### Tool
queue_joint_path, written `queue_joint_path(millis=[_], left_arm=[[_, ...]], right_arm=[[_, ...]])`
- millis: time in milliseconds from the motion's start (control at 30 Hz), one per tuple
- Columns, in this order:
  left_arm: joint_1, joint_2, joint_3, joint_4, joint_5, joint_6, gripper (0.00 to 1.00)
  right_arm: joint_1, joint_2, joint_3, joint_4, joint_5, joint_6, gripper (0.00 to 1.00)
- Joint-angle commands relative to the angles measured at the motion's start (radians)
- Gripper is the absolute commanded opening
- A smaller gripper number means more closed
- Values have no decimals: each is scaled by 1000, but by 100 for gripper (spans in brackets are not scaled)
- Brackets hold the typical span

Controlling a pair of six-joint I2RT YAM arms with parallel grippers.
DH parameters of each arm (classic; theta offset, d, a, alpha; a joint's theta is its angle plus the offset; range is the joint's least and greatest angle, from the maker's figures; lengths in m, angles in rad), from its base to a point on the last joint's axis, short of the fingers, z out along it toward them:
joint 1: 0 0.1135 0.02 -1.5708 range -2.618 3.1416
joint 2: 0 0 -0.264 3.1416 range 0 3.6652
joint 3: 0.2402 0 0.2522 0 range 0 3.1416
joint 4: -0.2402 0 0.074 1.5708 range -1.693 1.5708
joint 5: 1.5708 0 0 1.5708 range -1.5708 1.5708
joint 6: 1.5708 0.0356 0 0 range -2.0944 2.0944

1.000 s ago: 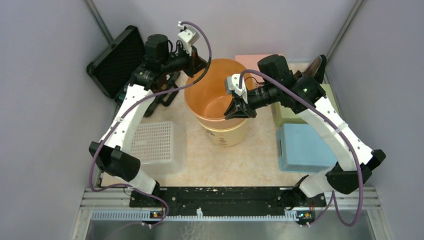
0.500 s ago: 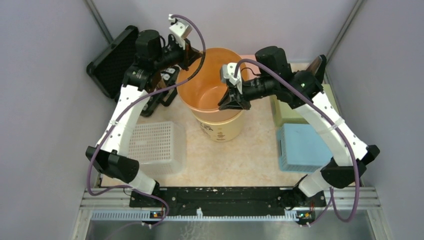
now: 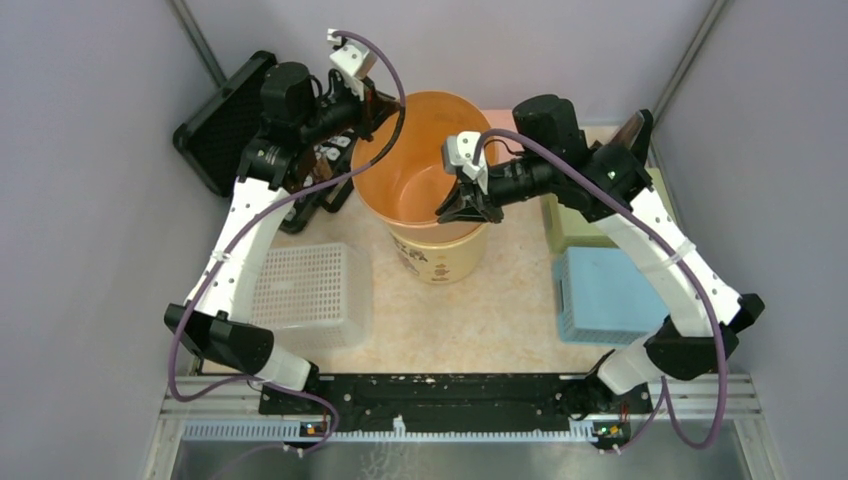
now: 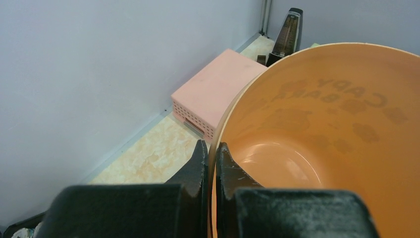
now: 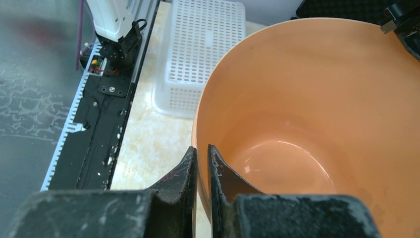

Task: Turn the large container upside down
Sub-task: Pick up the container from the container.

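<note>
Your left gripper [image 4: 210,157] and right gripper [image 5: 201,159] clamp opposite rim sides of the large container [image 3: 410,185] near the far edge of the tabletop [image 3: 470,320]; it looks light, thin, slippery

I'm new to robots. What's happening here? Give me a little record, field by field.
Container: large orange tub, upright, mouth up, not yet turned over
Inside: nothing visible
Left fingers: shut on the tub's rim, far left side
Right fingers: shut on the rim, near right side
Nearby: white basket to the tub's left, blue box to its right, pink box behind it
</note>
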Motion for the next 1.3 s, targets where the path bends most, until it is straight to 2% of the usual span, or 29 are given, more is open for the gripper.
queue_joint_path(millis=[0, 133, 433, 833, 1100, 1267], left_arm=[[-51, -66, -65, 27, 164, -123, 0], [-51, -43, -82, 28, 165, -124, 0], [-52, -26, -73, 41, 156, -134, 0], [-51, -5, -182, 86, 156, -147, 0], [-51, 3, -176, 93, 157, -153, 0], [-51, 3, -178, 94, 155, -155, 0]], right_arm=[[-9, -18, -75, 226, 112, -83, 0], [-9, -53, -148, 258, 123, -94, 0], [-10, -59, -165, 212, 113, -160, 0], [-10, -85, -251, 208, 87, -206, 0], [-9, -87, -252, 161, 80, -245, 19], [-10, -87, -254, 133, 66, -265, 43]])
